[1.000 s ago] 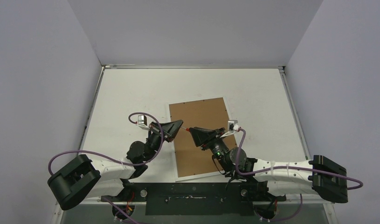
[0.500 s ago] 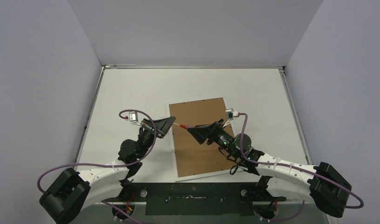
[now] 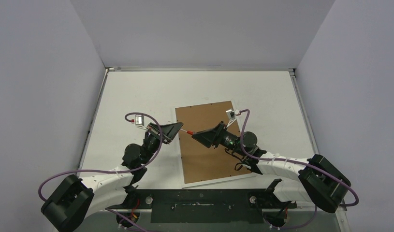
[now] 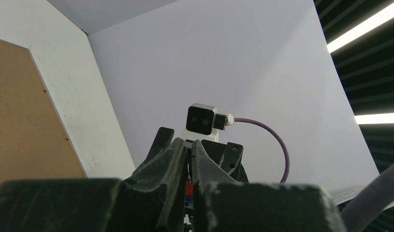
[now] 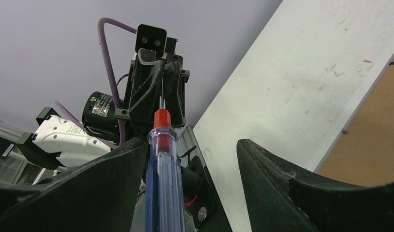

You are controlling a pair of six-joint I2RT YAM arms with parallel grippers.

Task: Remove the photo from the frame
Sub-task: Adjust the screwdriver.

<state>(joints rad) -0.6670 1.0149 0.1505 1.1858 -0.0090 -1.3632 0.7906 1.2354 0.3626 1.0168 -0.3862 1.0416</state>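
Note:
The frame (image 3: 207,145) lies face down on the table, its brown back (image 4: 21,111) up inside narrow white border strips; a corner of that back also shows in the right wrist view (image 5: 373,145). The photo is hidden under the backing. Above the frame's left edge my left gripper (image 3: 181,127) (image 4: 191,142) is shut on the thin metal shaft of a red-and-blue screwdriver (image 3: 189,131) (image 5: 161,174). Facing it, my right gripper (image 3: 195,135) (image 5: 192,145) stands open around the screwdriver's handle, which rests against one finger (image 5: 112,174).
White tabletop (image 3: 137,96) surrounds the frame, closed in by grey walls at the left, back and right. The arms' black base plate (image 3: 199,205) runs along the near edge. Purple cables loop off both wrists.
My right gripper has opened off the screwdriver handle and its hand has turned and dipped slightly. The left arm shifted slightly left, still shut on the shaft.

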